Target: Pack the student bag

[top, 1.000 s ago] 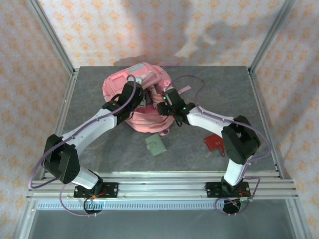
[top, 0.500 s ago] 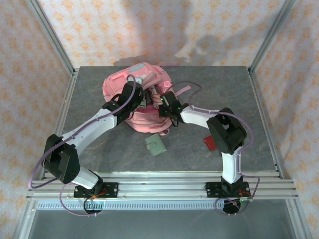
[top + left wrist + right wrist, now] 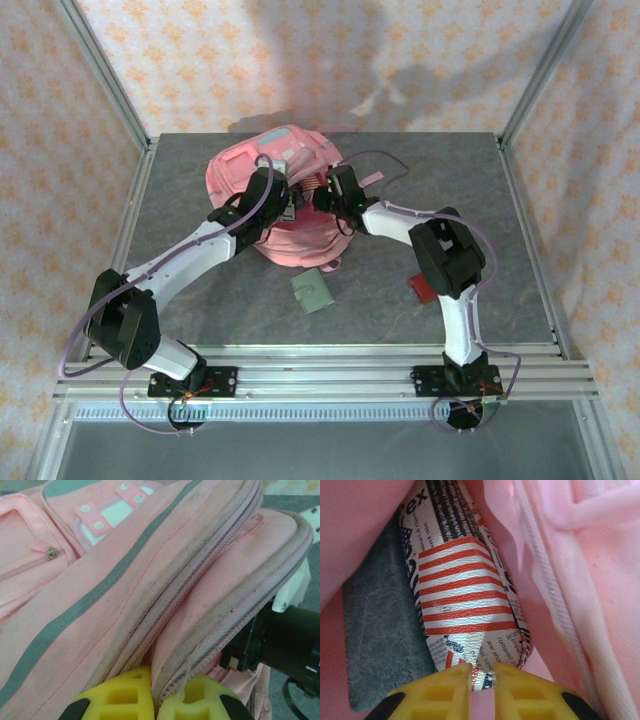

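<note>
Pinching the limp-looking student bag by its zip rim suited your left hand; your right hand reached for a striped pouch

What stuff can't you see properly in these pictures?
- Top view: the red thing is half hidden behind the right arm.
- Top view: the left arm and right arm cover the opening of the student bag.
- Right wrist view: the striped pouch runs off the top edge, and its small print is blurry.
</note>
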`<state>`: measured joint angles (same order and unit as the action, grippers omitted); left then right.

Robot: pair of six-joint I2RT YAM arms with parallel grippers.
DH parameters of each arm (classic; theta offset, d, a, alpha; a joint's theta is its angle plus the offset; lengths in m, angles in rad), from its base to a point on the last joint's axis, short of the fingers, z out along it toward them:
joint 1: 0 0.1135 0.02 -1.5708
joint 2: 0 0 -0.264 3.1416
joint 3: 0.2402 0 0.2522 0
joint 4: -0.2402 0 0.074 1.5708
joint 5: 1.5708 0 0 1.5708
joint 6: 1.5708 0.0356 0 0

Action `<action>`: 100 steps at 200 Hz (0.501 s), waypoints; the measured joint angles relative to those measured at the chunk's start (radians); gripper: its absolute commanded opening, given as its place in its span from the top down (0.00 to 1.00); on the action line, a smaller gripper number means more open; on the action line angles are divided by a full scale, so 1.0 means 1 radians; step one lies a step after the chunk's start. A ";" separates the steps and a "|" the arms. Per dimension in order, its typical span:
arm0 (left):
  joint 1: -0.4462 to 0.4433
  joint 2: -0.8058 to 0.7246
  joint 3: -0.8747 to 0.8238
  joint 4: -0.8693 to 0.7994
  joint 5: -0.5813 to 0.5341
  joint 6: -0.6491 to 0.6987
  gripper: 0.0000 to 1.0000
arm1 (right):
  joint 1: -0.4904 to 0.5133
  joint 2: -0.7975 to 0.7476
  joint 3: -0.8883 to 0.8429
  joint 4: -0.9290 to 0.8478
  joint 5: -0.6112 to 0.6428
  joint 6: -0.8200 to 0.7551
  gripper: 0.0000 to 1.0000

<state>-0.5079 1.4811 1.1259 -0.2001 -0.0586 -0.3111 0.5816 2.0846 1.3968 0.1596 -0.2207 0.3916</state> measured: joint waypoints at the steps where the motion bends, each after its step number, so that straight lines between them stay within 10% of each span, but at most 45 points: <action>1: 0.000 0.000 -0.002 0.002 0.000 -0.001 1.00 | 0.000 0.001 0.000 0.001 -0.001 0.000 0.81; 55: -0.006 0.000 -0.042 0.049 0.019 -0.036 1.00 | -0.006 -0.012 -0.061 0.103 -0.061 0.004 0.69; 100: -0.027 0.006 -0.049 0.056 0.032 -0.076 1.00 | -0.006 -0.341 -0.379 0.095 -0.032 0.006 0.54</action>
<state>-0.5350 1.4876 1.0771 -0.1436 -0.0261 -0.3866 0.5751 1.7432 1.0176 0.2543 -0.2523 0.3973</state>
